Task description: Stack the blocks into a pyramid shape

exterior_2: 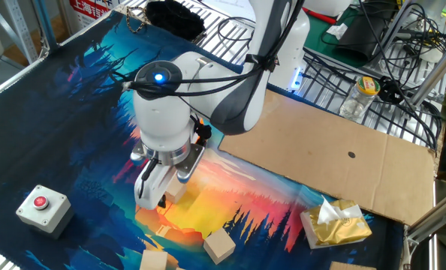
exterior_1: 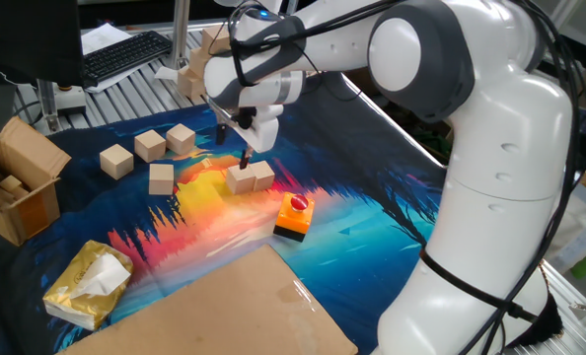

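Observation:
Two pale wooden blocks [exterior_1: 239,178] [exterior_1: 262,176] sit side by side, touching, on the mat's yellow patch. Several more blocks lie loose to the left, among them one [exterior_1: 161,178] nearest the pair and one [exterior_1: 116,160] farthest left. My gripper [exterior_1: 232,147] hangs open just above and left of the pair, with nothing between its fingers. In the other fixed view the gripper [exterior_2: 154,198] covers most of the pair; only one block [exterior_2: 177,189] peeks out beside the fingers. Two loose blocks [exterior_2: 218,244] [exterior_2: 154,261] show near the bottom edge.
An orange-and-black button block [exterior_1: 294,215] stands right of the pair. A cardboard sheet [exterior_1: 224,306] lies in front, a tissue pack [exterior_1: 86,284] at front left and an open cardboard box [exterior_1: 17,182] at far left. A grey button box [exterior_2: 41,206] sits near the mat's edge.

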